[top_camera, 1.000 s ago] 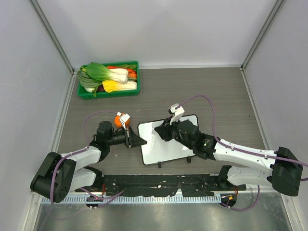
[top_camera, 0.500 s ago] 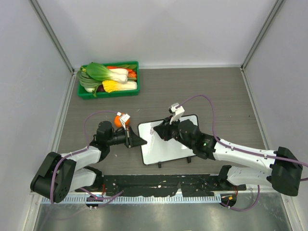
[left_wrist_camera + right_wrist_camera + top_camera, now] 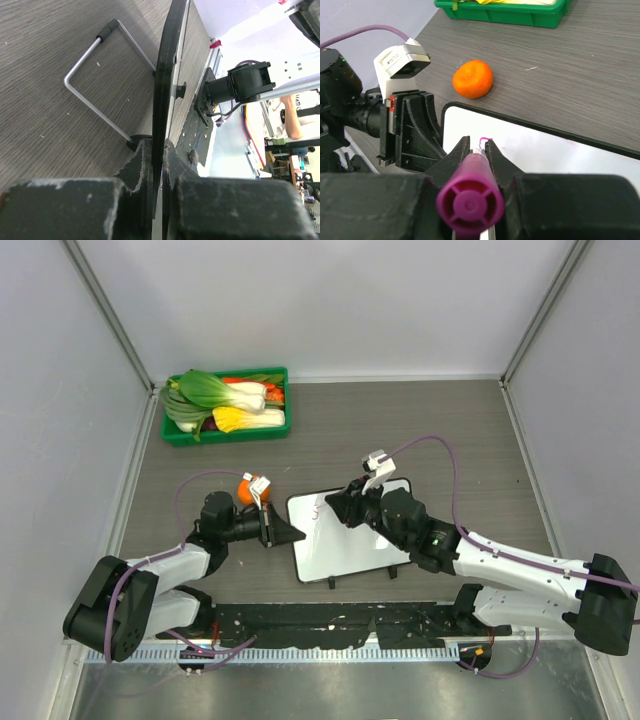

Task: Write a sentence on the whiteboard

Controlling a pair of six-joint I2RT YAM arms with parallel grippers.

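1. Magenta marking on the whiteboard [image 3: 560,155]: the sentence [image 3: 485,139] shows only as a short curled stroke near the board's far left corner; too little to read.
2. Whiteboard orientation: long axis runs left to right in the top view, slightly skewed, right end farther from the arm bases; its two black feet face the bases.
3. Left gripper [image 3: 159,150]: jaws closed tight on the whiteboard's left edge, frame pinched between them.
4. Right gripper [image 3: 475,146]: jaws nearly closed around a magenta marker [image 3: 470,202], which points down at the whiteboard beside the stroke.
5. An orange mandarin [image 3: 473,78] lies just beyond the whiteboard's far left corner; a green tray [image 3: 225,438] of vegetables stands well beyond it.
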